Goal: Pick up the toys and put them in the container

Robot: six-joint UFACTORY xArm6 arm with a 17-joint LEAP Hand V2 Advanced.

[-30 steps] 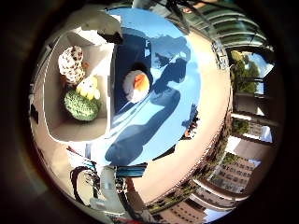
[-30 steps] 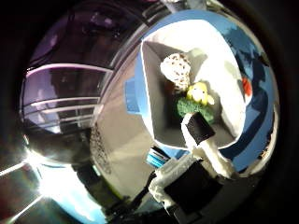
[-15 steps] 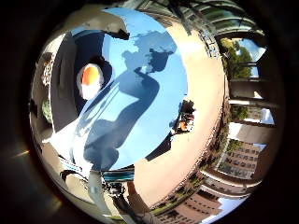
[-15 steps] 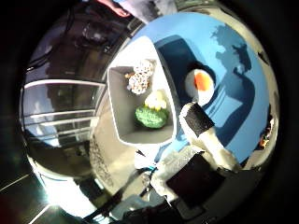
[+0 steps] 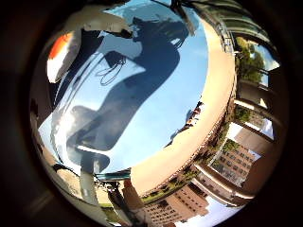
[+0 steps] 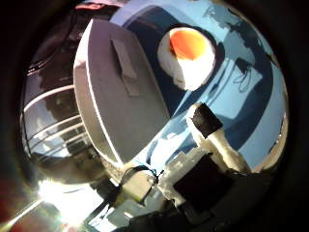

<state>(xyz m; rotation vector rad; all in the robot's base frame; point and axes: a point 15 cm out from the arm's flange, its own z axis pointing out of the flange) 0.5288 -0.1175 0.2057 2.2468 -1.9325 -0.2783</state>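
A light blue tabletop (image 5: 156,109) carries everything here, its surface lit by strong sun and crossed by a large dark shadow. A pale tan band runs along its far edge, where the top ends against the view of buildings and trees beyond. Directly on the tabletop sits a grey container (image 6: 116,101), its outer wall and a raised tab on that wall facing the palm, so its inside cannot be seen. Just beside the container, on bare blue surface, lies a round white toy with an orange patch (image 6: 189,57). A small object, too small to identify, lies near the tan edge (image 5: 194,118).
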